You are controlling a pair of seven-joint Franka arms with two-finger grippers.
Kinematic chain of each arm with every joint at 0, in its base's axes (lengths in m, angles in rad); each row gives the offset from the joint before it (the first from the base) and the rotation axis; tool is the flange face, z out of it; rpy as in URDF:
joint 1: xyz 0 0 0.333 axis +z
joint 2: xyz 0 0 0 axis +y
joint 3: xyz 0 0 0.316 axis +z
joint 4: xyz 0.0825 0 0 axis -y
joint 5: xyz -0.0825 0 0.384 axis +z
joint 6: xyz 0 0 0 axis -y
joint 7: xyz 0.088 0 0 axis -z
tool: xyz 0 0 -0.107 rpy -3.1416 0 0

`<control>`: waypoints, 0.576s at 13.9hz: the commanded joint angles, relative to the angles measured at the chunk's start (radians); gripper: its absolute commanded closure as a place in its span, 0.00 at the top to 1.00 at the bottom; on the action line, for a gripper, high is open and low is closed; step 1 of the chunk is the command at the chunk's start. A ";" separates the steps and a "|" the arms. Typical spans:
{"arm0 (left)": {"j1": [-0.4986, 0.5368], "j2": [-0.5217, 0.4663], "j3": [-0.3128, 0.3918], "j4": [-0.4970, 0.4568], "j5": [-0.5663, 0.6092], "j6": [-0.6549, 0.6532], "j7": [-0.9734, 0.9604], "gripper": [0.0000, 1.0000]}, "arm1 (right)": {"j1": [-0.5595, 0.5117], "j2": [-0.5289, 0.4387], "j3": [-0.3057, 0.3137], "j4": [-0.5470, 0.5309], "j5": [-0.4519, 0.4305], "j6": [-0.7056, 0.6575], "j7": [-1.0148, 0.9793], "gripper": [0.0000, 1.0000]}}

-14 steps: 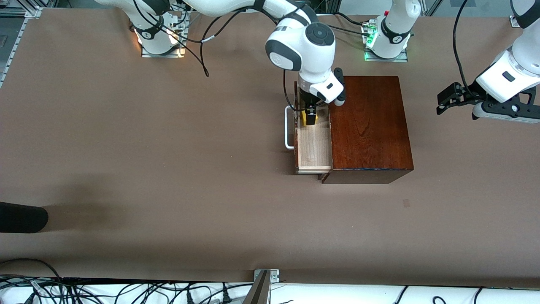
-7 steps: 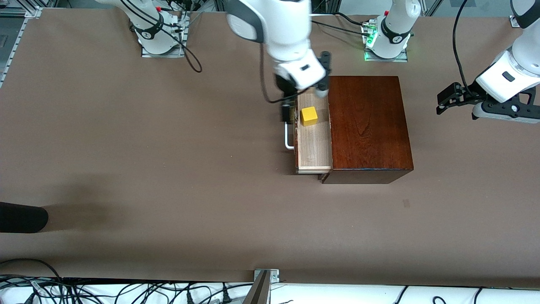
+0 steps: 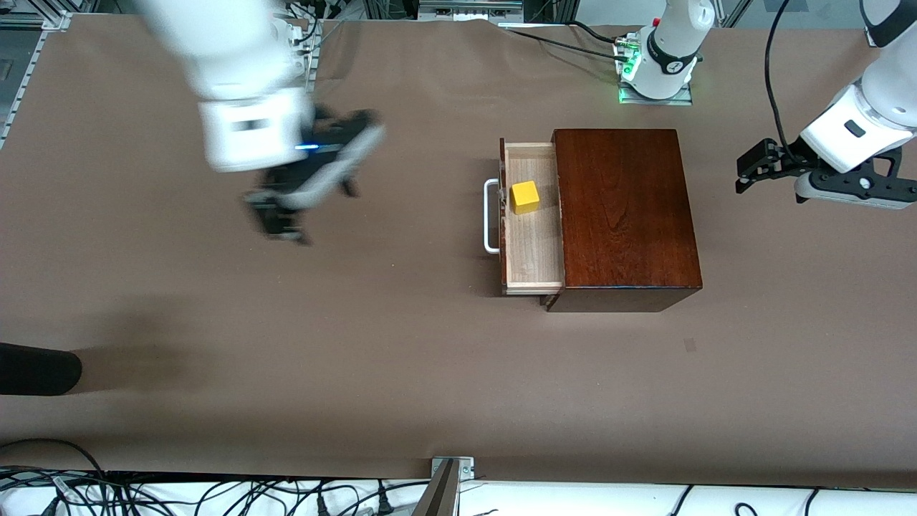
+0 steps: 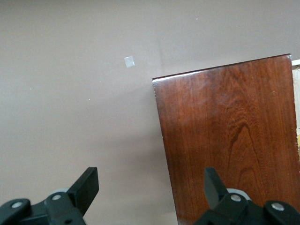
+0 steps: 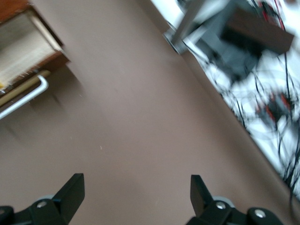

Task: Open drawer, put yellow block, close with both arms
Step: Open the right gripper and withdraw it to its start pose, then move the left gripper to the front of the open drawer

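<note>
Yellow block (image 3: 525,197) now lay in the open drawer (image 3: 533,251); right hand (image 3: 283,215), wide and empty, had withdrawn over bare table (image 3: 358,322); left hand (image 3: 749,168) waited wide; closing remained.

No readable text, label, brand, number or sign anywhere. Small dark markings on the collars of the two arm bases (image 3: 663,64) along the bench (image 3: 401,344), too small to make out.
</note>
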 commanded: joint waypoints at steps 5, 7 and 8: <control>-0.014 0.006 -0.024 0.035 -0.008 -0.048 0.021 1.00 | -0.223 -0.265 -0.156 -0.352 0.162 -0.122 0.072 1.00; -0.015 0.034 -0.079 0.038 -0.011 -0.047 0.017 1.00 | -0.223 -0.308 -0.162 -0.395 0.157 -0.138 0.185 1.00; -0.021 0.054 -0.125 0.052 -0.008 -0.048 0.021 1.00 | -0.223 -0.315 -0.162 -0.395 0.155 -0.141 0.197 1.00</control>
